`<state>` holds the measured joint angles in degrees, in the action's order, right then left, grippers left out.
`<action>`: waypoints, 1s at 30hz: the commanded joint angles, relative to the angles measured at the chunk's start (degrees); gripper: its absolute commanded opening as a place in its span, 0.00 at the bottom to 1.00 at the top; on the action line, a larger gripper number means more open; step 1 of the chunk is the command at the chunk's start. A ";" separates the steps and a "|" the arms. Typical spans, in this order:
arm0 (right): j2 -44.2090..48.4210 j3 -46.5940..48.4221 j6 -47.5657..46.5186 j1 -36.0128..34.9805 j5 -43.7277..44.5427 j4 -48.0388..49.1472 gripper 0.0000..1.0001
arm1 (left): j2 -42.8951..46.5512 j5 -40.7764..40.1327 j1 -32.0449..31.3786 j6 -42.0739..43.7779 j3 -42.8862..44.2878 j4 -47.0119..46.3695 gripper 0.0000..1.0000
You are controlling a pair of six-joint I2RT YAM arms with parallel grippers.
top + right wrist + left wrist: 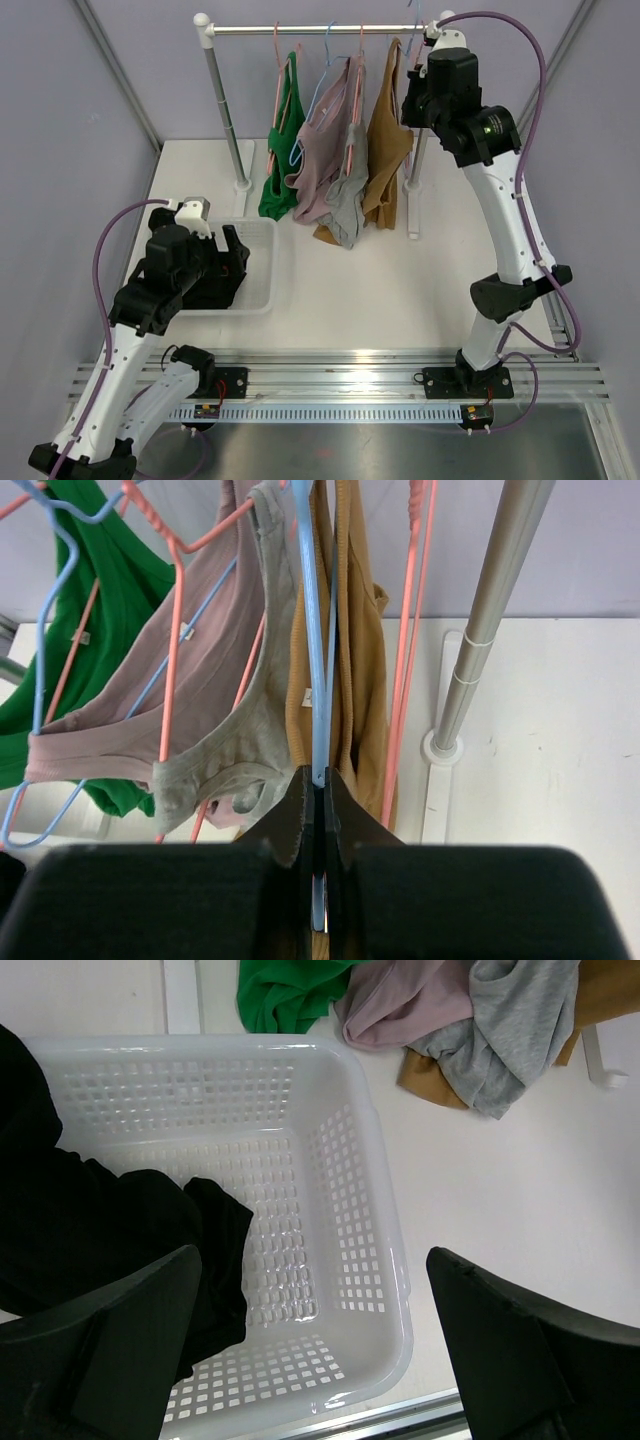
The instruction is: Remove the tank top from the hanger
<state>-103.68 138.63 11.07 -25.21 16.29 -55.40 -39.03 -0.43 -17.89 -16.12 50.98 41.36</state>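
Several tank tops hang from hangers on the rail point(320, 30): green point(283, 150), mauve point(325, 150), grey point(350, 195) and mustard point(385, 140). My right gripper point(412, 75) is up at the rail's right end, beside the mustard top. In the right wrist view it point(318, 780) is shut on a thin blue hanger point(312, 630) that runs down between the grey top's strap point(262, 680) and the mustard top point(355, 680). My left gripper point(232, 262) hangs open over the white basket point(268, 270), its jaws point(315, 1340) wide apart with nothing between them.
A black garment point(90, 1220) lies in the basket's left half point(385, 1220). A blue hanger carries the mauve top and a pink one the grey top. The rack's right post point(490, 600) stands just right of my right gripper, its foot point(412, 232) on the table.
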 commanded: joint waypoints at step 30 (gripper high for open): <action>44.44 -12.49 -0.79 -0.45 -23.22 -18.43 0.00 | -19.94 -4.68 -37.74 0.03 32.16 -24.13 0.99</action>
<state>-59.53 126.34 10.92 -25.26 -1.72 -73.19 -57.87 -5.48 -53.60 -19.33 79.55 23.38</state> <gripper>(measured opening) 0.030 0.988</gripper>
